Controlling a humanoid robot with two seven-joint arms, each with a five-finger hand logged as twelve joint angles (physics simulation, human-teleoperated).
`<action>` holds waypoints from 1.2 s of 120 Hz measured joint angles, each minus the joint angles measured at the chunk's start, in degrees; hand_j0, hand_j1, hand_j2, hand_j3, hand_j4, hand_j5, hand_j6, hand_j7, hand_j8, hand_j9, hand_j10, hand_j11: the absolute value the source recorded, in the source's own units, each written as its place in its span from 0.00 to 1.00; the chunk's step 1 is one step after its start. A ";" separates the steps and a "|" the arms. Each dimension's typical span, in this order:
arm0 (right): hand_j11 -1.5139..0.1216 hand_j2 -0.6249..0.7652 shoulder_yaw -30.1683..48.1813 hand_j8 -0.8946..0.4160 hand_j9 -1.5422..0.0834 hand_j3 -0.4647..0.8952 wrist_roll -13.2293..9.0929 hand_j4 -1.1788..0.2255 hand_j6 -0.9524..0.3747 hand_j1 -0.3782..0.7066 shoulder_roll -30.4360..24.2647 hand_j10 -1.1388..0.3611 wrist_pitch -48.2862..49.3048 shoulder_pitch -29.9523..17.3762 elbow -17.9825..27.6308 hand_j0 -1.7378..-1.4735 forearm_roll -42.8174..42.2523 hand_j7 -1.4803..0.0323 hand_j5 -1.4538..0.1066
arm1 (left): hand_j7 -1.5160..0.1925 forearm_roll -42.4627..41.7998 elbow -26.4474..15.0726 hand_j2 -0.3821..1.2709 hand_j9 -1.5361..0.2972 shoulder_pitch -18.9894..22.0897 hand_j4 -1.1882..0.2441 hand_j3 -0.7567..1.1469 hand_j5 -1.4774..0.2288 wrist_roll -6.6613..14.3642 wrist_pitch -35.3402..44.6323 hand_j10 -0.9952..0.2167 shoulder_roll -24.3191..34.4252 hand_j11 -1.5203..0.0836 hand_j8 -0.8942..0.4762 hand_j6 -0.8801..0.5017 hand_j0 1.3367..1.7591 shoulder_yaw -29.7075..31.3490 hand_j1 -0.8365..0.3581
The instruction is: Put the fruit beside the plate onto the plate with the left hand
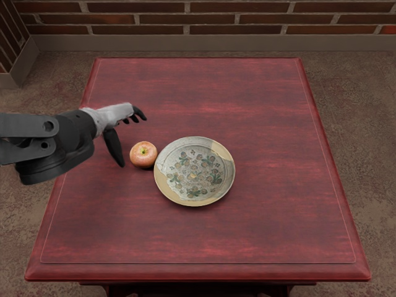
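Note:
A red-orange apple (143, 154) sits on the table, touching the left rim of a round plate (166, 179) with a floral pattern. My left hand (123, 129) comes in from the left edge and hovers just left of the apple. Its fingers are spread, the thumb pointing down beside the fruit without closing on it. Nothing lies on the plate.
The red wooden table (260, 111) has a raised border. A brick wall (204, 15) runs along the back, past the table's far edge. The floor around is mottled brown.

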 joint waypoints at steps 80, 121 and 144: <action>0.90 0.44 0.00 0.66 0.92 0.34 -0.04 0.81 0.69 0.07 0.00 0.74 0.00 0.26 -0.03 0.30 0.00 0.95 0.90 | 0.69 -5.42 5.63 0.26 0.66 1.61 0.65 0.40 0.67 0.00 5.28 0.61 -9.76 0.74 0.46 0.45 0.76 4.02 0.74; 0.90 0.44 0.00 0.66 0.92 0.34 -0.05 0.81 0.69 0.07 0.00 0.74 0.00 0.30 -0.04 0.30 0.00 0.95 0.90 | 0.67 -5.40 9.02 0.27 0.63 2.55 0.63 0.40 0.65 0.00 6.40 0.58 -12.34 0.71 0.44 0.43 0.76 4.10 0.70; 0.90 0.44 0.00 0.66 0.92 0.34 -0.06 0.81 0.69 0.07 0.00 0.74 0.00 0.30 -0.04 0.30 0.00 0.95 0.90 | 0.65 -5.11 10.76 0.27 0.62 3.98 0.61 0.40 0.63 0.00 7.32 0.56 -13.98 0.70 0.42 0.41 0.76 4.25 0.68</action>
